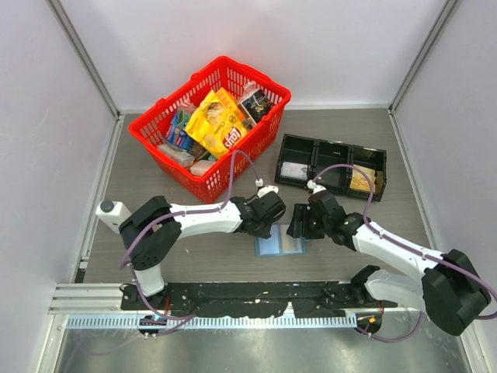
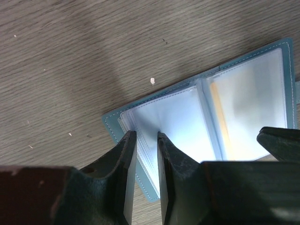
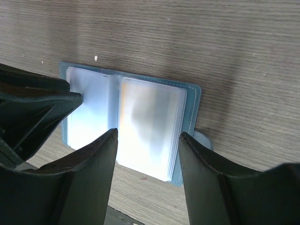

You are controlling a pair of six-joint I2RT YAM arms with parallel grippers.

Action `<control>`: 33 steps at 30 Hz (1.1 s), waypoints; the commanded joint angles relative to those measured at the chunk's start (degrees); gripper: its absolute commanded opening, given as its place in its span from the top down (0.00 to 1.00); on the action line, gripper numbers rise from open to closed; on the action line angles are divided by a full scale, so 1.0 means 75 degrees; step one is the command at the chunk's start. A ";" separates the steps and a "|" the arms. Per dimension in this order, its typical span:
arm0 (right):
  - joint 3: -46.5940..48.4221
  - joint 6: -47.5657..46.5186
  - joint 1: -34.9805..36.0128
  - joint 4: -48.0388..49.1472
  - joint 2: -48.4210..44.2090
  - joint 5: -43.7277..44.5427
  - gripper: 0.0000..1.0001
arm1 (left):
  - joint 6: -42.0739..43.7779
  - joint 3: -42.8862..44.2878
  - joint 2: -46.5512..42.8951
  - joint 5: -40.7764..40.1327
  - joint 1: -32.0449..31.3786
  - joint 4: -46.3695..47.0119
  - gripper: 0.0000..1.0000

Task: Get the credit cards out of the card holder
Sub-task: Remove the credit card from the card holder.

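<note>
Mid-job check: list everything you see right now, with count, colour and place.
card holder: one, blue, lying open on the table between the tools.
credit cards: tan-gold, count unclear, in the tray's right compartment; an orange-tan edge shows inside a holder sleeve.
pale card: one, grey-white, tray's left compartment.
tray: one, black, three compartments, behind the holder.
basket: one, red, back left, holding snack packets.
table: one, grey-brown wood grain.
left tool: fingers nearly together over the holder's left panel; grip unclear.
right tool: open, straddling the right panel.

Wood table (image 1: 404, 194), red basket (image 1: 260, 144), black tray (image 1: 332, 144), card holder (image 1: 272, 247)
</note>
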 commanded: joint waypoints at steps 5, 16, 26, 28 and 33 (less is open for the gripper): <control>0.0171 -0.0019 0.0059 0.0271 0.0327 0.0215 0.45 | -0.0008 -0.0053 -0.0143 0.0054 0.0009 0.0239 0.74; 0.0100 -0.0031 0.0047 0.0541 0.0596 0.0075 0.55 | 0.0015 -0.0018 -0.0108 0.0101 0.0009 0.0239 0.75; 0.0217 -0.0089 0.0036 0.0201 0.0444 0.0450 0.55 | 0.0038 0.0017 -0.0084 0.0124 0.0020 0.0215 0.76; 0.0194 -0.0089 0.0047 0.0259 0.0467 0.0356 0.54 | 0.0038 0.0029 -0.0073 0.0125 0.0020 0.0215 0.76; 0.0136 -0.0031 0.0047 0.0459 0.0491 0.0110 0.57 | 0.0038 0.0029 -0.0049 0.0136 0.0020 0.0215 0.77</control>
